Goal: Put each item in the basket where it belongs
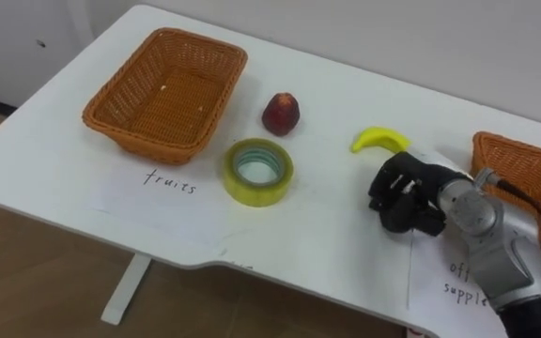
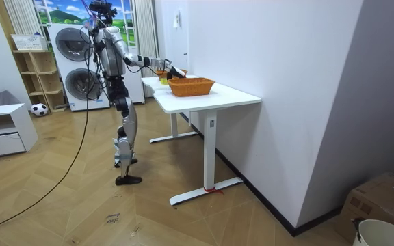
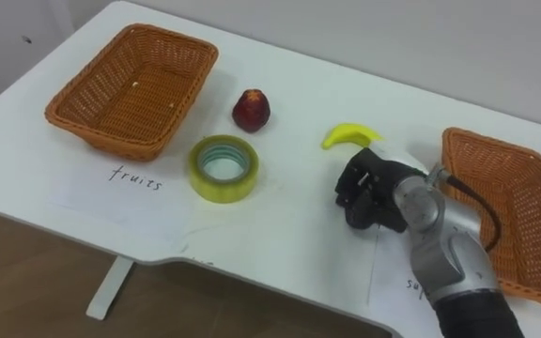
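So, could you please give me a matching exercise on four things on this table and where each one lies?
Things:
1. banana
2. tape roll
3. red fruit
4. left basket

Places:
A. at the left end of the table
B. just beyond the right hand
C. right of the left basket, behind the tape roll
D. lying flat, in front of the red fruit

Pairs: 1-B, 2-D, 3-C, 4-A.
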